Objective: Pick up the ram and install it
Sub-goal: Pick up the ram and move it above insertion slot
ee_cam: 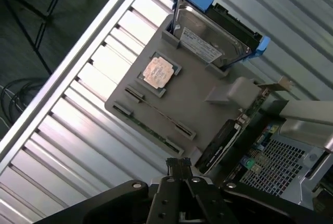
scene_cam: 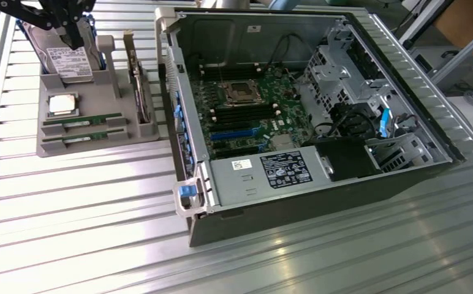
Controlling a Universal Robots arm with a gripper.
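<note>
Slatted aluminium table (scene_cam: 97, 202), exterior view: grey holder (scene_cam: 81, 150) sits to the exterior view's left of the open PC case (scene_cam: 302, 196). The ram (scene_cam: 85, 121) is seated on edge in a holder slot with a second stick (scene_cam: 84, 136) just beside it, and the gripper (scene_cam: 74, 41) hangs above the holder by the ram, away from the hard drive (scene_cam: 67, 61). Wrist view: gripper (ee_cam: 179, 166) pinched closed on nothing, ram (ee_cam: 161, 114) in its slot near the processor (ee_cam: 158, 71).

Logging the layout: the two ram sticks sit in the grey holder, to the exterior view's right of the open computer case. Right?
Wrong side. The two ram sticks sit in the grey holder, to the exterior view's left of the open computer case; the exterior view shows it.
</note>
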